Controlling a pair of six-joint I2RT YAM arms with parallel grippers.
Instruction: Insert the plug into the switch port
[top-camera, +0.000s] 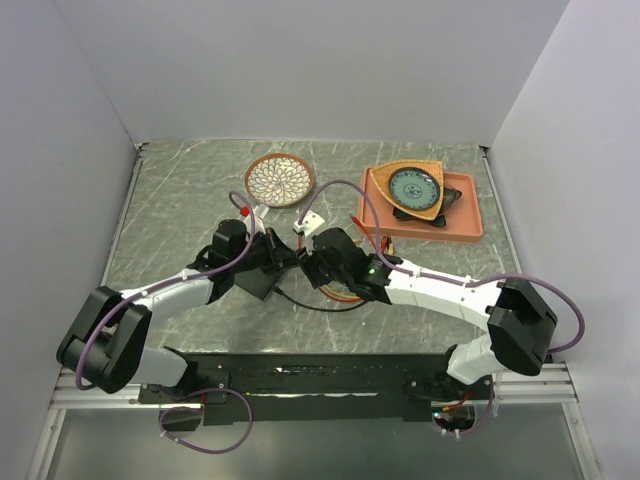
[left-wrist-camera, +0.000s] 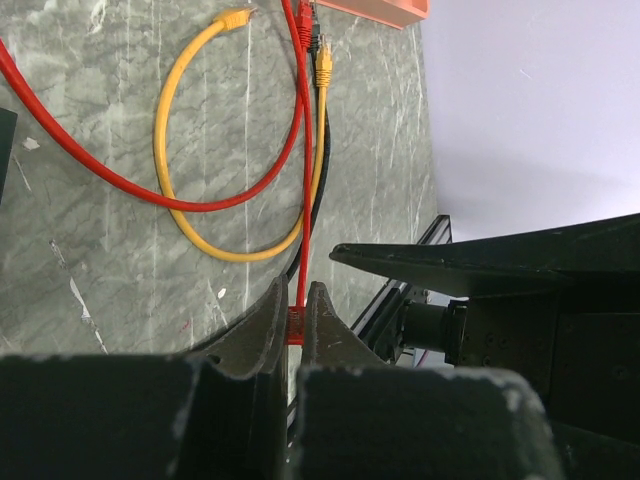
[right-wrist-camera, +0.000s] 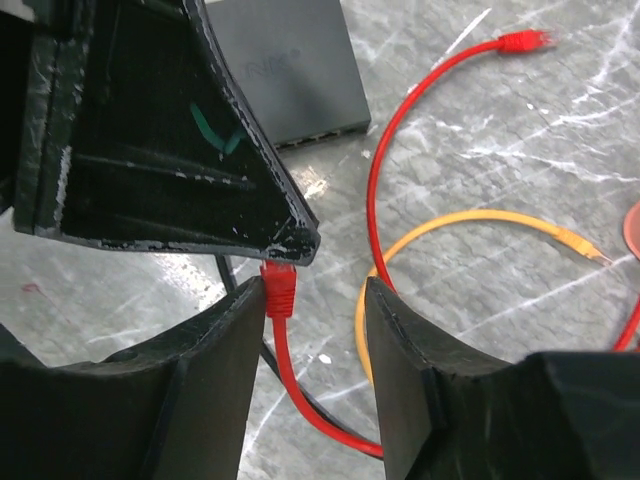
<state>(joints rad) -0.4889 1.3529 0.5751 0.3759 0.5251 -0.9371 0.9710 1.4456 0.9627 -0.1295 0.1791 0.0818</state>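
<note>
Step in hand: we are judging this to be the grasp on the plug being settled before insertion. We are not seeing the red plug seated in a port yet.
Left pincer (left-wrist-camera: 296, 300): we are keeping it shut on the red plug (right-wrist-camera: 280, 288), pinching it right at the fingertips, with the red cable (left-wrist-camera: 305, 150) running straight out ahead of them.
Right pincer (right-wrist-camera: 315, 292): its jaws are standing apart. The plug is sitting in the gap, just beside its left finger, and is not being squeezed.
Switch (right-wrist-camera: 290, 70): it is lying flat on the table (left-wrist-camera: 80, 230), ahead of the right pincer's fingertips and beyond the left pincer's tip, with its socket edge facing back toward us.
Clutter: a yellow cable (left-wrist-camera: 165, 130) is looping ahead of both pincers, crossing the red one.
Next move: we are expecting to need the right pincer closed on the plug and the left one opened. The right pincer then has to turn the plug's nose toward the socket edge, line it up level with one port and push straight in. The switch may slide unless it is being steadied.
</note>
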